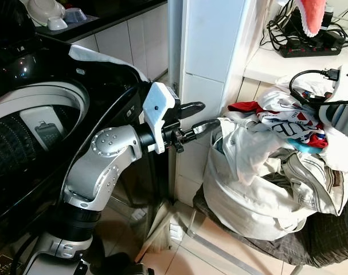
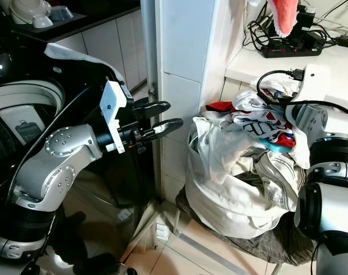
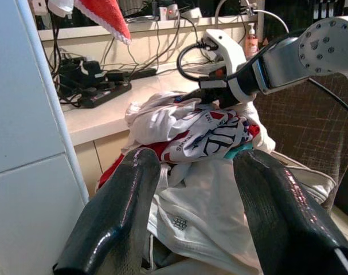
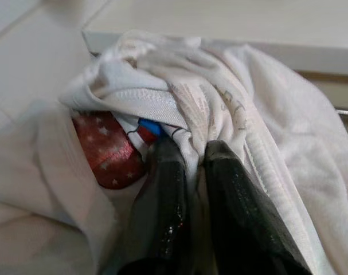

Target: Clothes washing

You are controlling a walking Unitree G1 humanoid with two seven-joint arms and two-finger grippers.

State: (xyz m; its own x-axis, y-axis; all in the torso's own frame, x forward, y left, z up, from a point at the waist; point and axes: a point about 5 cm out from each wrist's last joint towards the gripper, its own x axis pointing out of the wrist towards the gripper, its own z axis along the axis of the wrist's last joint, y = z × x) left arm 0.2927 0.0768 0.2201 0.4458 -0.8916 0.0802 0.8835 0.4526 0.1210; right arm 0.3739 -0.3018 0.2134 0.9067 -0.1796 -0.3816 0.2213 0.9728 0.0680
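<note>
1. Laundry pile [image 1: 277,172] sits heaped on a dark checked chair [image 1: 328,240] to the robot's right, beside a white tiled pillar [image 1: 211,69].
2. The left gripper [image 2: 159,117] reaches toward the pile with its 2 black fingers spread apart, the lower tip just beside the white cloth and nothing between them.
3. The right gripper [image 4: 191,189] is buried in the top of the pile, its 2 fingers pressed together on a fold of white printed garment [image 4: 179,97]; a red star-patterned piece [image 4: 108,152] lies just beside them.
4. The washing machine [image 1: 30,126], lid open and drum showing, stands on the robot's left, well apart from the pile, with the pillar between them.
5. A black power strip [image 1: 311,48] with tangled cables rests on the white counter [image 1: 265,66] behind the pile, and a red-and-white cloth [image 1: 311,14] hangs above it.
</note>
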